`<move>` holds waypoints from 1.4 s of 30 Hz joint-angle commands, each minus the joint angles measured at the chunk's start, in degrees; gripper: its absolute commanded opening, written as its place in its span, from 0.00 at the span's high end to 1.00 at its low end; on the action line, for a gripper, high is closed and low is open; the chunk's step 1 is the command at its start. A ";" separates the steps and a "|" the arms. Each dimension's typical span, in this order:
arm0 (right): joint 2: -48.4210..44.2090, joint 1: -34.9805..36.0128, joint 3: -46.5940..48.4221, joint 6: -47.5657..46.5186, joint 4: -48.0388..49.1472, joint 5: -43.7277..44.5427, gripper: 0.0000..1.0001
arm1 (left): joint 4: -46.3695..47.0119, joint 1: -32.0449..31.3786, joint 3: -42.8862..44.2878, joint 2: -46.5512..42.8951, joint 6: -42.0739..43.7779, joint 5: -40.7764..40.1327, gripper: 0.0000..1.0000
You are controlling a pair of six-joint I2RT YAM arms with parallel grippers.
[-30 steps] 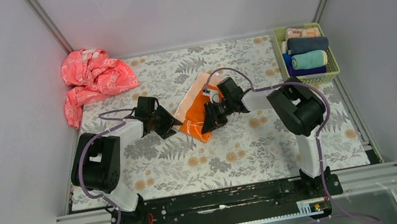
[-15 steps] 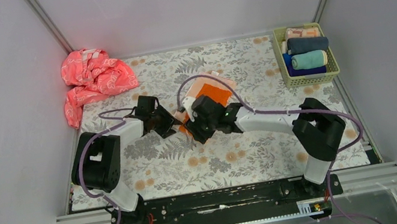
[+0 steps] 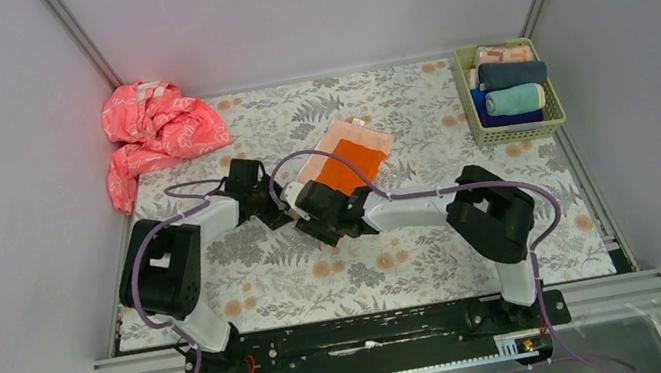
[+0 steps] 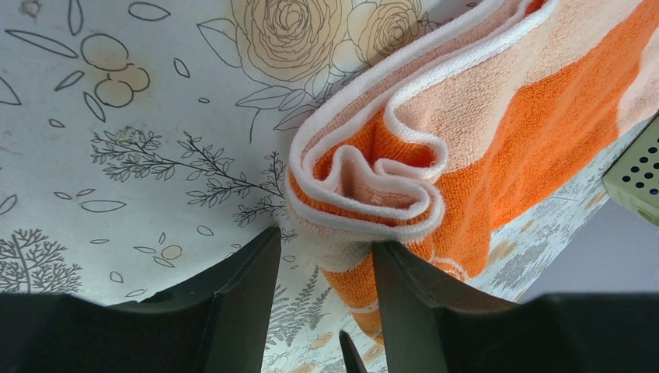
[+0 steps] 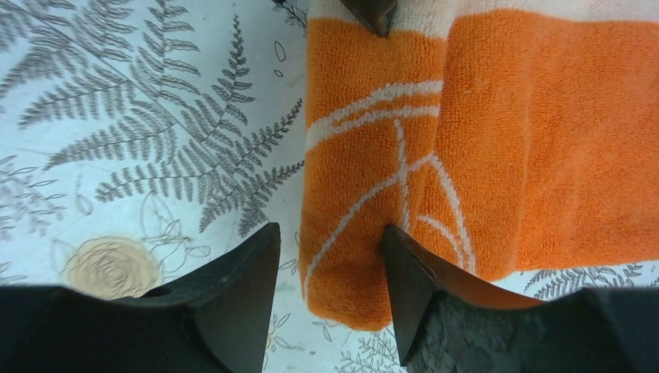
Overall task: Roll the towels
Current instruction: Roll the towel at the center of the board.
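Observation:
The orange and pale peach towel point(image 3: 352, 156) lies mid-table, its near-left end rolled up. The left wrist view shows that rolled end point(image 4: 373, 186) as a spiral. My left gripper point(image 3: 275, 206) point(image 4: 326, 252) is open and straddles the roll's white edge. My right gripper point(image 3: 311, 214) point(image 5: 326, 237) is open, with one finger on the table and the other point(image 5: 408, 264) pressing on the orange roll point(image 5: 373, 194) with its white lettering. The two grippers face each other across the roll. A mint-teal towel point(image 3: 515, 100) sits rolled in the basket.
A green basket point(image 3: 512, 131) at the back right holds several rolled towels. A crumpled pink cloth point(image 3: 155, 130) lies at the back left against the wall. The floral table cover point(image 3: 401, 266) spreads under everything. Purple cables loop over both arms.
My right arm has turned its gripper at the towel's near-left rolled end. The far part of the towel now lies uncovered. My left gripper has barely moved.

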 commanded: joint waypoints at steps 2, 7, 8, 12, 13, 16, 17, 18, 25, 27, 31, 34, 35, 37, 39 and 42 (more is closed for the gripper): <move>3.31 -0.01 2.85 -2.64 -2.76 4.36 0.41 | -1.93 0.09 0.65 2.43 2.01 -3.69 0.53; 7.23 0.02 2.11 -3.18 -3.95 7.74 0.40 | -2.05 0.05 0.94 2.67 2.20 -3.40 0.52; 7.92 0.00 1.75 -3.26 -3.85 8.80 0.40 | -2.08 0.04 0.98 2.65 2.19 -3.37 0.52; 10.53 -0.64 1.28 -2.68 -4.61 9.48 0.42 | -2.35 0.13 1.14 2.49 2.44 -3.50 0.52; 11.08 -0.66 1.72 -2.42 -5.61 9.27 0.44 | -2.44 0.07 1.22 2.49 2.56 -3.47 0.52; 12.42 -0.92 2.17 -1.31 -7.61 7.63 0.56 | -2.99 0.14 1.61 2.55 3.01 -3.66 0.51; 12.72 -1.08 2.21 -1.10 -8.11 6.78 0.60 | -3.18 0.17 1.90 2.63 3.27 -3.76 0.51; 12.98 -1.16 2.35 -0.83 -8.63 5.82 0.65 | -3.46 0.17 2.11 2.72 3.44 -3.71 0.51; 8.48 -2.74 3.38 3.54 -9.66 -17.89 1.00 | -4.51 0.47 2.09 -0.99 4.17 -3.71 0.45; 6.99 -3.42 4.09 5.35 -8.94 -25.91 1.00 | -5.41 0.97 1.59 -3.37 4.29 -3.70 0.43; 5.90 -5.85 4.92 10.08 -6.00 -37.78 1.00 | -6.93 2.46 -0.75 -9.68 4.11 -3.38 0.37; 5.30 -9.62 2.84 16.23 -0.04 -48.66 1.00 | -9.06 3.29 -2.37 -14.88 4.42 -3.28 0.34; 5.25 -10.97 1.67 18.56 2.50 -52.00 1.00 | -9.99 3.33 -2.90 -16.38 4.59 -3.37 0.33; 5.71 -13.36 -0.30 22.80 7.56 -58.08 1.00 | -11.05 3.38 -4.18 -18.78 4.65 -3.36 0.33; 6.77 -15.74 -1.75 26.69 11.98 -62.16 1.00 | -11.15 3.39 -5.36 -20.39 4.27 -2.42 0.33; 9.40 -17.66 -1.86 29.29 14.08 -65.80 1.00 | -10.95 3.31 -6.32 -21.02 3.90 -1.08 0.33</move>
